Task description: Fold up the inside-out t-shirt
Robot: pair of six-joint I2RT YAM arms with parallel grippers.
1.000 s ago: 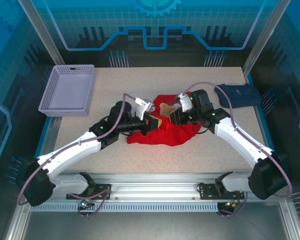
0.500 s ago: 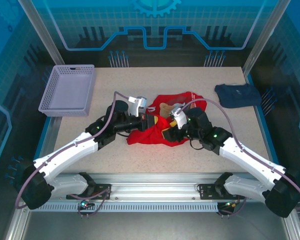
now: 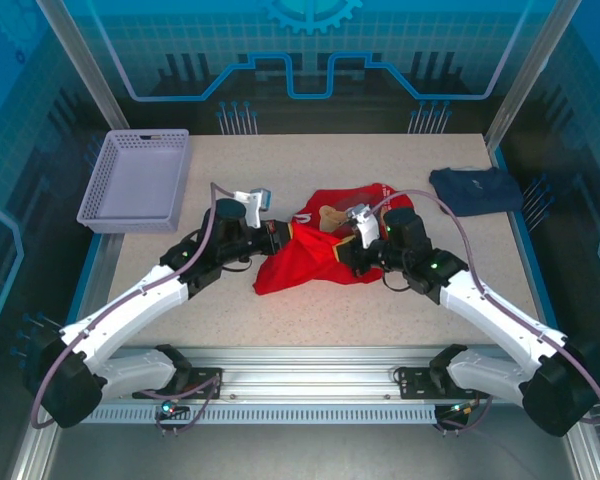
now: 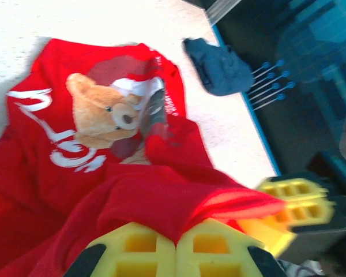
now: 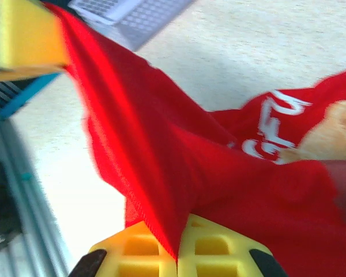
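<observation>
the left gripper [image 4: 175, 251] is clamped shut on the t-shirt [image 3: 325, 255] edge at the end nearer the basket [image 3: 135, 180], the right gripper [image 5: 177, 251] shut on the end farther from it; the edge runs taut between them, the rest bunched on the worktop [image 3: 380, 310]

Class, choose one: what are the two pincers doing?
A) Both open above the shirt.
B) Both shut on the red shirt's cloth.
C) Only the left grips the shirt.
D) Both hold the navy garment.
B: the left pincer and the right pincer each stand shut, pinching the red t-shirt.
</observation>
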